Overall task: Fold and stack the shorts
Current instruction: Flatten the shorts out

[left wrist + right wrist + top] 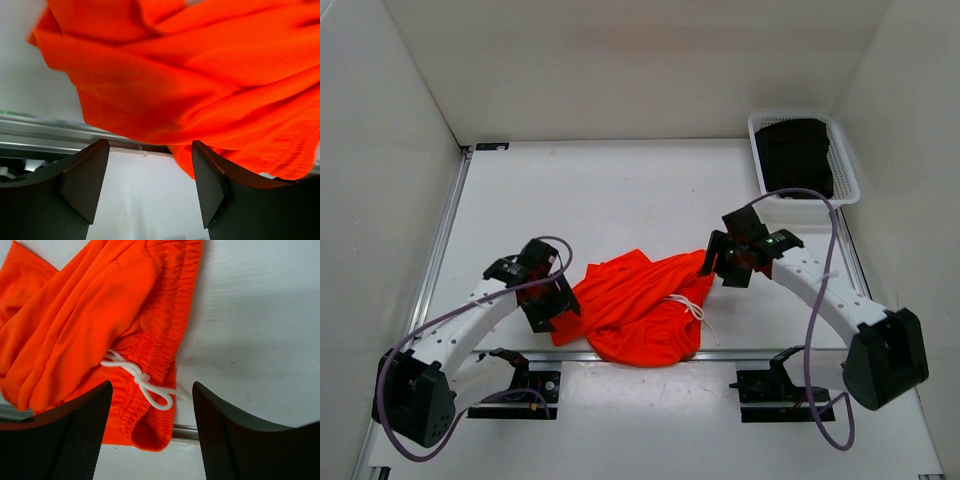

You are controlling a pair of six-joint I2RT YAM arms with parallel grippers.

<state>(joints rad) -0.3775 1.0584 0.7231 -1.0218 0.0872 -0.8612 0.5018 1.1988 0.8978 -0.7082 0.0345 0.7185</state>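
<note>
The orange-red shorts [635, 305] lie crumpled at the near middle of the table, their white drawstring [692, 310] on the right side. My left gripper [556, 297] is open and empty at the shorts' left edge; the left wrist view shows the fabric [200, 75] just beyond the open fingers. My right gripper [718, 264] is open and empty above the shorts' upper right edge; the right wrist view shows the elastic waistband [165, 330] and the knotted drawstring [142, 380] between and beyond the fingers.
A white basket [847, 165] with dark folded clothes [798, 155] stands at the back right corner. A metal rail [750, 352] runs along the table's near edge under the shorts' hem. White walls enclose the table.
</note>
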